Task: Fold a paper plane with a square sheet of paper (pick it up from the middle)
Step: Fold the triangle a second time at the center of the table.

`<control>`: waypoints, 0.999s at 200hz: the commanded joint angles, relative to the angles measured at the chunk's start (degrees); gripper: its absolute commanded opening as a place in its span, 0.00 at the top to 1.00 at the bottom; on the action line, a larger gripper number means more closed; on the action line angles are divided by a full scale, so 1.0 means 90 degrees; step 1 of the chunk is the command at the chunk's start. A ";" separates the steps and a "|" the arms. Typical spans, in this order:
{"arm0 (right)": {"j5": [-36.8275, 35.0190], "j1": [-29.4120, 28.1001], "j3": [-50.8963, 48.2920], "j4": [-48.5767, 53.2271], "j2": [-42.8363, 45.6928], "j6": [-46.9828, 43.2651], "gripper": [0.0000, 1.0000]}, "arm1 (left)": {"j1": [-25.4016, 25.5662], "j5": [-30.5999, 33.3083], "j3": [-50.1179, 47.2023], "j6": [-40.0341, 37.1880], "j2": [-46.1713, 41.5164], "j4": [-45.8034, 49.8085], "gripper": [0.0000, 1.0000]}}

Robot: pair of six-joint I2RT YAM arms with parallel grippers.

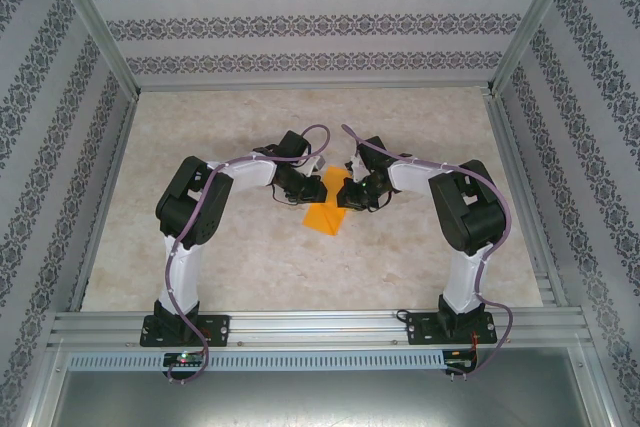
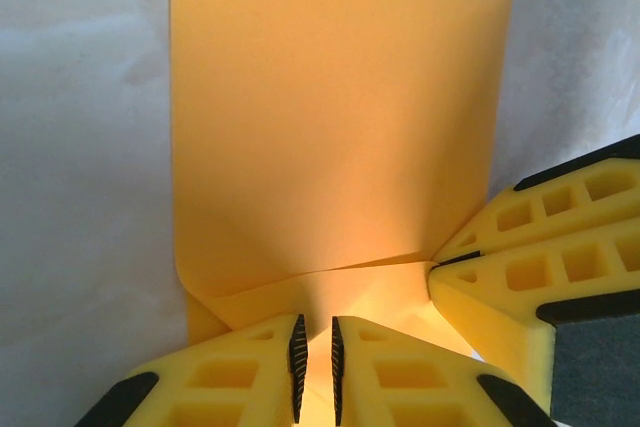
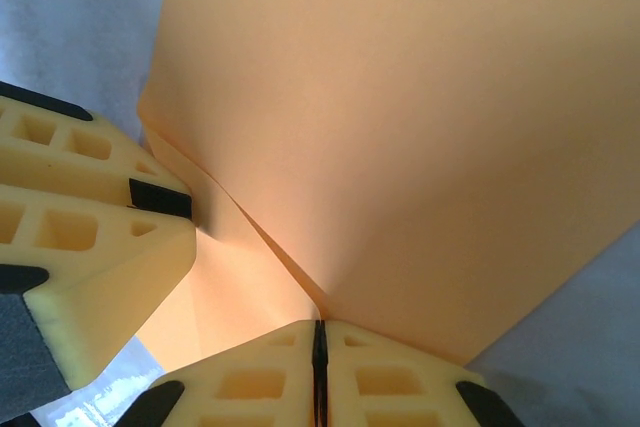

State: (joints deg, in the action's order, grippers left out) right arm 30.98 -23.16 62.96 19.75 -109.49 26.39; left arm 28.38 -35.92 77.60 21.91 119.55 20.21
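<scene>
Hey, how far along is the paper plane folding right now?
Done: the square sheet of paper is gripped and shows one crease near the pinched edge. In hand: only the right gripper pinches that edge, the left gripper is part open close by. Left: nearly everything, since no pointed nose or wings show yet.

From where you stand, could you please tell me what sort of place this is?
Probably a lab test booth for robots: aluminium frame posts, patterned wall panels, and a left arm and right arm bolted to a rail.
</scene>
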 commanded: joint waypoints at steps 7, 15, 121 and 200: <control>-0.0344 0.0001 0.0007 0.0104 0.0221 -0.0191 0.90 | -0.0058 0.0241 -0.0058 -0.0193 0.0319 0.0362 0.80; -0.0340 -0.0003 0.0009 0.0101 0.0232 -0.0192 0.89 | -0.0057 0.0241 -0.0066 -0.0196 0.0320 0.0362 0.80; -0.0542 -0.0015 0.0142 0.0265 0.0161 -0.0320 0.89 | -0.0058 0.0222 -0.0048 -0.0208 0.0359 0.0362 0.80; -0.0680 -0.0016 0.0295 0.0345 -0.0063 -0.0409 0.90 | -0.0058 0.0182 0.0011 -0.0197 0.0415 0.0367 0.80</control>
State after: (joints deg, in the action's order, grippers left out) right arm 26.76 -23.14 64.03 21.65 -108.92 23.94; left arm 28.38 -36.42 78.04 21.56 120.01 20.21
